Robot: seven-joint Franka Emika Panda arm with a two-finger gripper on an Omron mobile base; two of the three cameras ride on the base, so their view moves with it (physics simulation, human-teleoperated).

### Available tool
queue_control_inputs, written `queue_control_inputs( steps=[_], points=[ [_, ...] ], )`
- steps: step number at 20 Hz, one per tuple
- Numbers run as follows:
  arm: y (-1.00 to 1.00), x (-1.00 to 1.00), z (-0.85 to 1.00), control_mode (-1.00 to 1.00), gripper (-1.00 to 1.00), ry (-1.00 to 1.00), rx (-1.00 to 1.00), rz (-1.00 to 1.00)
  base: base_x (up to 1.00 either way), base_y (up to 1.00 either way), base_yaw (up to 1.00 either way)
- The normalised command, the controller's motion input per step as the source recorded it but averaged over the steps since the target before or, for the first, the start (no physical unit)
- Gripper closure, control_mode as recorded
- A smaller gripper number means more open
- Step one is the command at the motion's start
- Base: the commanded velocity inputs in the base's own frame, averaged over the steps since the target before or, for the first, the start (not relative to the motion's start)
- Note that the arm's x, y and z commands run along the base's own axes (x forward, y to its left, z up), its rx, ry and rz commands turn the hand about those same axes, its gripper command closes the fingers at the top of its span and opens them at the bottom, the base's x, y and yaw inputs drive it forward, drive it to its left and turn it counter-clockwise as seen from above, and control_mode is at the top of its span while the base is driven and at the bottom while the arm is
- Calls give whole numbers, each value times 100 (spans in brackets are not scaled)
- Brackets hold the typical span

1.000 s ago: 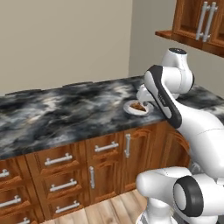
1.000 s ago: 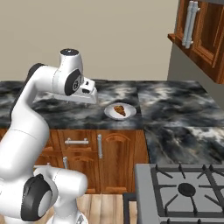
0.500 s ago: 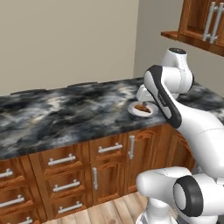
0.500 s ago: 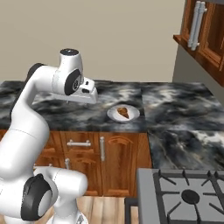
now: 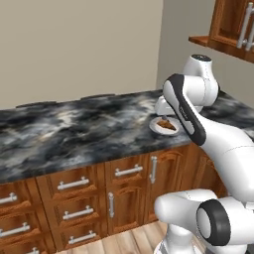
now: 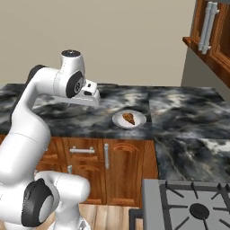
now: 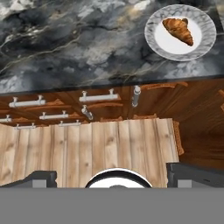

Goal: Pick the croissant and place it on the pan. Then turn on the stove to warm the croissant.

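A: The room is a rendered kitchen: a dark marbled stone counter (image 6: 188, 112) runs across the middle of the right base view over reddish wooden cabinets (image 6: 117, 173), with a beige wall behind. Where does the task stand?

B: At the very first step, by the look of it. The small orange-brown wedge-shaped croissant (image 6: 129, 118) lies on a round white plate (image 6: 118, 120) at the centre of that view, on the counter near its front edge. In the hand view the same pastry (image 7: 178, 29) sits in the upper right of the frame.

A: And the two-finger gripper (image 7: 111, 177)?

B: Its dark fingertips (image 7: 192, 174) rise far apart at the bottom of the hand view, spread wide and holding nothing. The hand looks down past the counter edge at the plank floor (image 7: 87, 148), so it hangs in front of the counter, well apart from the croissant.

A: So what does the next move call for?

B: Probably carrying the open hand over the plate, then lowering with the fingers either side of the pastry before closing. The grey steel gas stove (image 6: 188, 206) shows in the lower right corner of the right base view, one black burner under its grate; once the croissant is lifted it would likely travel that way.
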Motion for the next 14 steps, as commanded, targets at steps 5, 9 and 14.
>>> queue_control_inputs(
  steps=[5, 9, 14],
  points=[
    [0, 0, 0, 100, -100, 0, 0, 0, 32, 0, 5],
    [0, 0, 0, 100, -100, 0, 0, 0, 34, 0, 1],
    [0, 0, 0, 100, -100, 0, 0, 0, 40, 0, 0]
  ],
)
